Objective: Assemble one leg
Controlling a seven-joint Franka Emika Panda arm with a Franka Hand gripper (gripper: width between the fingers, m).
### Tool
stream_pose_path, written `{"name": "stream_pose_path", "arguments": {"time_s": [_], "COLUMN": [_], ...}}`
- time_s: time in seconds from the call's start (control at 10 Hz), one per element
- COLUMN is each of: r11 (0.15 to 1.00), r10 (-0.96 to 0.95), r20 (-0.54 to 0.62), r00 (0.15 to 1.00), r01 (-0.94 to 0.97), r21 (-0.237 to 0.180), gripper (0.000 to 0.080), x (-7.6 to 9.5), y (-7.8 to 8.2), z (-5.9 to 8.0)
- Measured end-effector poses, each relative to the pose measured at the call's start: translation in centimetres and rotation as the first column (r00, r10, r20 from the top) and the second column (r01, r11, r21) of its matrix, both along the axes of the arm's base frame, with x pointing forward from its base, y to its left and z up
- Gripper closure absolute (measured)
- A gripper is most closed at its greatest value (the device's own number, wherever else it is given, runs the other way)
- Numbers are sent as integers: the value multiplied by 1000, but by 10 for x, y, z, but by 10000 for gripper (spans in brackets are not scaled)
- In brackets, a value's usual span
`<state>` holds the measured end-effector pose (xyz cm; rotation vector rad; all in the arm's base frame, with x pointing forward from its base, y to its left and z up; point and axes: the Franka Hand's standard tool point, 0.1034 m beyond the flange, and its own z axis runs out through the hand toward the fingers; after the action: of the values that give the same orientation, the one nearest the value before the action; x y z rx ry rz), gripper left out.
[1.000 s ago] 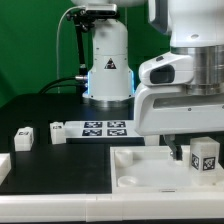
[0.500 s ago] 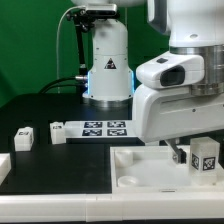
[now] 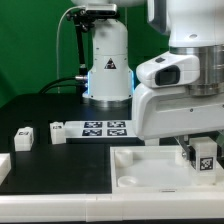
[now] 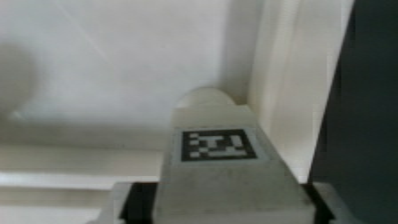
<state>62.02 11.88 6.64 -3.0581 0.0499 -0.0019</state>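
My gripper (image 3: 203,148) is shut on the leg (image 3: 205,153), a small white block with a black-and-white marker on its face. I hold it over the right part of the large white tray (image 3: 130,160). In the wrist view the leg (image 4: 217,150) sits between my dark fingers (image 4: 135,205), and its tip points into the tray's inner corner (image 4: 267,60). Whether the tip touches the tray I cannot tell. A second leg (image 3: 24,136) lies on the black table at the exterior view's left.
The marker board (image 3: 103,128) lies behind the tray, in front of the robot base (image 3: 108,70). A small white block (image 3: 57,130) stands at its left end. Another white part (image 3: 3,165) shows at the exterior view's left edge.
My gripper has closed on the leg over the tray's right part. Nothing else moved.
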Motion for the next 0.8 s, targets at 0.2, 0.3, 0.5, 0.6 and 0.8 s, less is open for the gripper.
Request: {"name": "stream_pose_path", "arguments": {"time_s": [0.2,0.3,0.5,0.6,0.8], "r11": [965,931,859,797,720], "r10": [-264,-365,-511,-603,-692], "r20": [-16,-24,-19,-18,-3], "r00": [964,931,860,797,722], "r01": [264,365,510,602,690], "r21": [-3,-11,-38,-51,-71], "gripper": [509,509,506,504,498], "x": [1,0,1,1,1], "y": [-2,-5,-15,-21,-33], "z": [1,0,0,0,1]}}
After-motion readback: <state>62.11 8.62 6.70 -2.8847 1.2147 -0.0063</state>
